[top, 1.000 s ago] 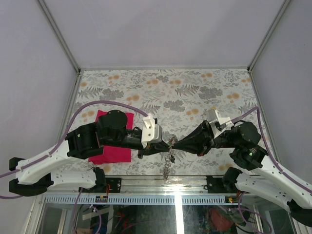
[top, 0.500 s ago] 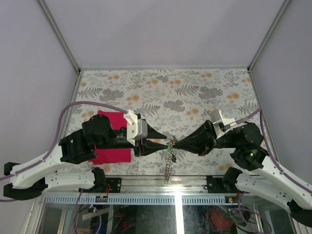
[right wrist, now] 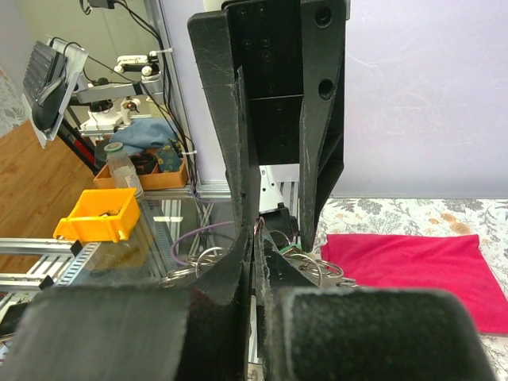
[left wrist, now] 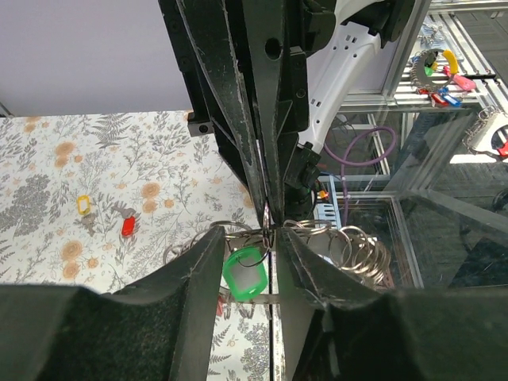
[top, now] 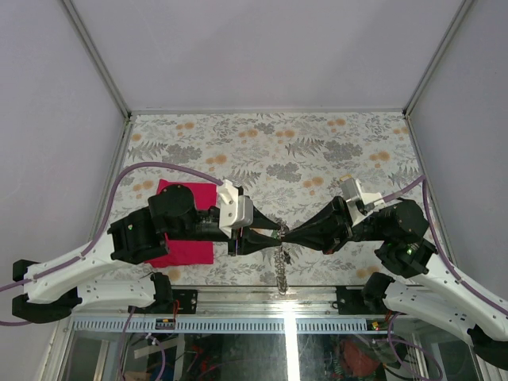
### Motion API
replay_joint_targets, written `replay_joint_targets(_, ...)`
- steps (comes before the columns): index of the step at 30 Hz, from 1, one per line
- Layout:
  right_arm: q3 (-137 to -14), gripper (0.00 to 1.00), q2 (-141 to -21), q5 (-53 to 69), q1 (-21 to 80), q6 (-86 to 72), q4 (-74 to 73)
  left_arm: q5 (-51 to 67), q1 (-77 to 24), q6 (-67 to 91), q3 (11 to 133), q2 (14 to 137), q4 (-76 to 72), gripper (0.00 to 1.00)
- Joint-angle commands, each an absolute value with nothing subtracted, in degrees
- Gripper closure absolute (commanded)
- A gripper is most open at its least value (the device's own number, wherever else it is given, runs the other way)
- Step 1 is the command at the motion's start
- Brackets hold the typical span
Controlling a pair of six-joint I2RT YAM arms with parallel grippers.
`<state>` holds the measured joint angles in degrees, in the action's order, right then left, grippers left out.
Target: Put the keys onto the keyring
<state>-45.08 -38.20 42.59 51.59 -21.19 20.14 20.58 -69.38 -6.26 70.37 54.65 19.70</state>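
The keyring [top: 280,266] is a silver chain of linked rings, hanging over the table's near edge. My right gripper [top: 288,236] is shut on its top ring. In the left wrist view the rings [left wrist: 359,252] bunch to the right, and a green key [left wrist: 244,275] hangs from one ring. My left gripper [left wrist: 250,235] is open, one finger on each side of that green key without pinching it. A yellow key [left wrist: 82,205] and a red key [left wrist: 127,226] lie loose on the floral table. In the right wrist view my right gripper [right wrist: 255,238] shows no gap, tip to tip with the left fingers [right wrist: 317,119].
A magenta cloth [top: 189,248] lies under my left arm, also seen as the cloth [right wrist: 405,266] beyond the rings. The table's near metal edge [top: 238,300] runs just below the hanging chain. Off the table stands an orange bin [right wrist: 99,214].
My left gripper has opened; it drew back left, then came in again to the right gripper's tip. The chain now hangs a little lower. The right gripper has stayed shut and nearly still.
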Motion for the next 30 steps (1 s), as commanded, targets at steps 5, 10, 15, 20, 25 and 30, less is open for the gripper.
replay_joint_targets(5, -47.1, 1.00, -37.1, 42.3, 51.3, -20.9, 25.8, 21.2, -69.7, -6.2, 70.2, 54.3, 16.7, 0.83)
replay_joint_targets(10, -46.8, 1.00, -36.7, 41.9, 51.3, -20.7, 25.7, 21.3, -69.7, -6.0, 70.6, 54.7, 17.8, 1.00)
replay_joint_targets(15, -48.6, 0.92, -36.3, 41.1, 51.3, -16.2, 18.1, 18.8, -69.7, -6.3, 74.9, 57.0, 25.7, 1.00)
replay_joint_targets(20, -52.2, 0.69, -36.5, 40.1, 51.3, -8.4, 4.6, 17.2, -69.7, -8.5, 82.4, 61.1, 39.2, 1.00)
replay_joint_targets(25, -51.6, 0.62, -37.3, 39.2, 51.3, -5.5, -0.2, 16.0, -69.6, -11.4, 91.8, 68.3, 54.6, 1.00)
replay_joint_targets(30, -49.6, 0.60, -39.0, 38.3, 51.3, -6.1, 0.5, 12.5, -69.8, -12.9, 100.7, 75.2, 67.3, 1.00)
